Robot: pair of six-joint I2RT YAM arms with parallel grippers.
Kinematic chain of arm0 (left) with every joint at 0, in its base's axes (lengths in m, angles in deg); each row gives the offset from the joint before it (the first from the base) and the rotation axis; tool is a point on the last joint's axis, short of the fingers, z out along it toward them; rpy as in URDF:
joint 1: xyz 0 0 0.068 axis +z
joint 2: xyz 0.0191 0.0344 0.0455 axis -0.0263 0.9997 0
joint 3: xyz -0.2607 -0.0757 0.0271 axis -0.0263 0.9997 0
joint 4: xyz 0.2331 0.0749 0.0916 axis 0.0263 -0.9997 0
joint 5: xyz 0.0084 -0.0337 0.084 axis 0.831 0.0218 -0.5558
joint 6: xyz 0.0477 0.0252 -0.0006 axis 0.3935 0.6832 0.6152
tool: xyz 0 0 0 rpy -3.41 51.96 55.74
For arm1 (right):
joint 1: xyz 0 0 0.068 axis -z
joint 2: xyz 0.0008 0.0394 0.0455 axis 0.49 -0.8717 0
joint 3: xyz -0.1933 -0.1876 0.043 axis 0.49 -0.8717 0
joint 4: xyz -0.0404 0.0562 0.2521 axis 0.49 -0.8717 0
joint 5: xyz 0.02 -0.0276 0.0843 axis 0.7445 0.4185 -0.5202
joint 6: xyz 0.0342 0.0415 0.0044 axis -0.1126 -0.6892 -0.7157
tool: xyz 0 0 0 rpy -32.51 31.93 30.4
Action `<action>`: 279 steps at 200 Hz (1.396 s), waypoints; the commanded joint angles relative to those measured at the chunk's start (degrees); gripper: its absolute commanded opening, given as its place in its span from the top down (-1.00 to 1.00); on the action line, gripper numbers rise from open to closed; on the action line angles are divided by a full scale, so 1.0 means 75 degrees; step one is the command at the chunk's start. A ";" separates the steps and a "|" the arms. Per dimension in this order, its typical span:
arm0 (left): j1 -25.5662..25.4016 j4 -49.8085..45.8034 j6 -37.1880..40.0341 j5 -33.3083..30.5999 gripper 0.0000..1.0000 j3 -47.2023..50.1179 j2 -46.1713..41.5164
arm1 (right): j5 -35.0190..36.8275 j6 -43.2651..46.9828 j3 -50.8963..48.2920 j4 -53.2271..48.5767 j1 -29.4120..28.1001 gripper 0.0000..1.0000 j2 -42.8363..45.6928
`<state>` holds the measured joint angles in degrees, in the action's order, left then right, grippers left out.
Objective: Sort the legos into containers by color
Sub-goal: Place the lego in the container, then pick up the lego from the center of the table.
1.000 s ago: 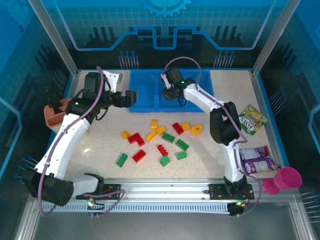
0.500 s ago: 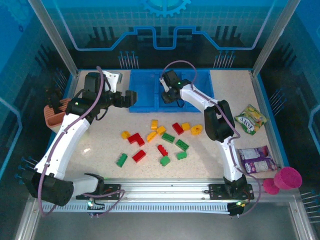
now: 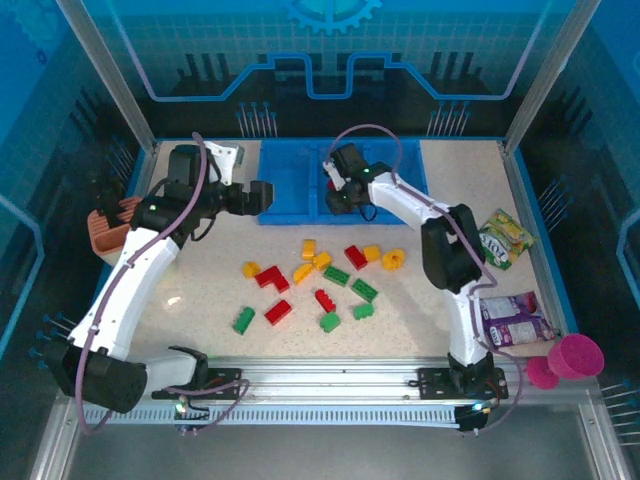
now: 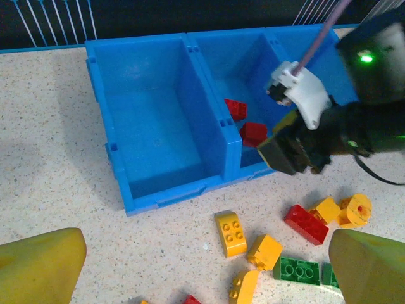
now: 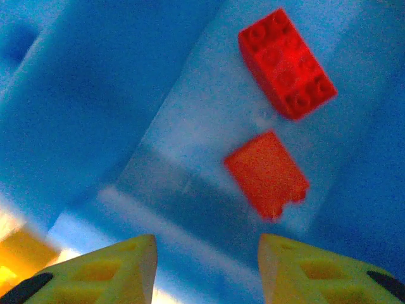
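Partly open and empty, the right hand (image 5: 205,250) hangs over the middle bin of the blue plastic three-bin tray (image 4: 158,126), two red studded bricks (image 5: 286,62) beneath it, the loose red, green and yellow bricks (image 3: 336,275) lying toward the near edge of the desk (image 3: 190,300).

We see a plain blue tray (image 3: 288,185) on a beige worktop (image 3: 200,290) speckled with darker flecks. The two bricks (image 5: 286,62) in it are red, and the loose bricks (image 3: 336,275) are red, green and yellow-orange. The holder (image 3: 105,232) is salmon-pink, the cup (image 3: 575,355) magenta, one packet (image 3: 503,237) green and yellow, another packet (image 3: 515,318) purple. The left gripper (image 4: 205,269) and right gripper (image 5: 205,266) are black with yellow finger pads
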<state>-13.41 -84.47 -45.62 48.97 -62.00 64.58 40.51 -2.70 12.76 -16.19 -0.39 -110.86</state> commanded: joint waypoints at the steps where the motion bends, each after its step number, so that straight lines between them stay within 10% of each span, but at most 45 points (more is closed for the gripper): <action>1: -0.0042 -0.0050 -0.0059 -0.0086 -0.99 -0.0152 -0.0291 | -0.0161 0.0076 -0.0745 -0.0240 -0.0215 0.04 0.1068; 211: -0.0042 -0.0060 -0.0113 -0.0142 -0.99 -0.0011 -0.0161 | 0.0361 -0.0142 -0.2537 -0.0421 -0.0875 -0.05 0.0467; 279: -0.0042 -0.0017 -0.0122 -0.0130 -0.99 0.0000 -0.0110 | 0.0420 -0.0236 -0.2799 -0.0488 -0.0880 0.46 0.0555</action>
<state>-13.41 -84.47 -45.62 48.53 -61.98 63.69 43.59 -3.77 -6.06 -18.60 -6.34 -106.58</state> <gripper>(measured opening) 0.994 0.307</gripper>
